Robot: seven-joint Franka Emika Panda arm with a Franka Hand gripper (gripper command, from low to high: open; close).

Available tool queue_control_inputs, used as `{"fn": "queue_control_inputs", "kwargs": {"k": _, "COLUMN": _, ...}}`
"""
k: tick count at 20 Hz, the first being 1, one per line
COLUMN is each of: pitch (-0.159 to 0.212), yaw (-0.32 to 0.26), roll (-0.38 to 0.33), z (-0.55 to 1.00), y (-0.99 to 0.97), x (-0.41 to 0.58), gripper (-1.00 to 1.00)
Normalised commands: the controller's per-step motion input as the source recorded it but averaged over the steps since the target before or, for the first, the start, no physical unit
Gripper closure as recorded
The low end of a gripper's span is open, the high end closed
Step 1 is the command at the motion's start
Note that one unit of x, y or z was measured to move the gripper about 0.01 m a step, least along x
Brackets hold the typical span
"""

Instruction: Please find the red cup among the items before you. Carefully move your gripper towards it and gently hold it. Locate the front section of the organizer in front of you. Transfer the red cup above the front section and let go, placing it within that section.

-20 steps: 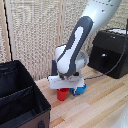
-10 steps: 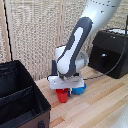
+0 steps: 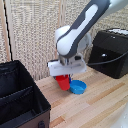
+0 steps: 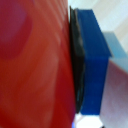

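Note:
The red cup [image 3: 62,82] hangs tilted between the fingers of my gripper [image 3: 64,76], just above the wooden table and beside a blue bowl. The gripper is shut on the cup. In the wrist view the cup's red wall [image 4: 30,60] fills most of the picture, and a blue-tipped finger [image 4: 92,60] with a dark pad presses against it. The black fabric organizer [image 3: 44,102] stands at the exterior view's left, apart from the cup. Its front section [image 3: 20,109] lies nearest the viewer, in front of a cross divider [image 3: 15,95].
A shallow blue bowl [image 3: 78,88] sits on the table right by the cup. A black hard-cased machine [image 3: 110,50] stands at the exterior view's right, with a cable [image 3: 102,62] running towards the arm. A slatted wall is behind.
My gripper has risen a little with the red cup in it, so the cup has left the table. The blue bowl and the organizer have not moved.

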Motion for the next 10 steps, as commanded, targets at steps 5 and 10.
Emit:
{"fn": "queue_control_inputs", "kwargs": {"k": 5, "pitch": 0.080, "yaw": 0.065, "roll": 0.052, "z": 0.90, "y": 0.40, "x": 0.139, "gripper": 1.00}}
{"fn": "queue_control_inputs", "kwargs": {"k": 10, "pitch": 0.066, "yaw": 0.064, "roll": 0.121, "z": 0.77, "y": 0.51, "x": 0.097, "gripper": 1.00}}
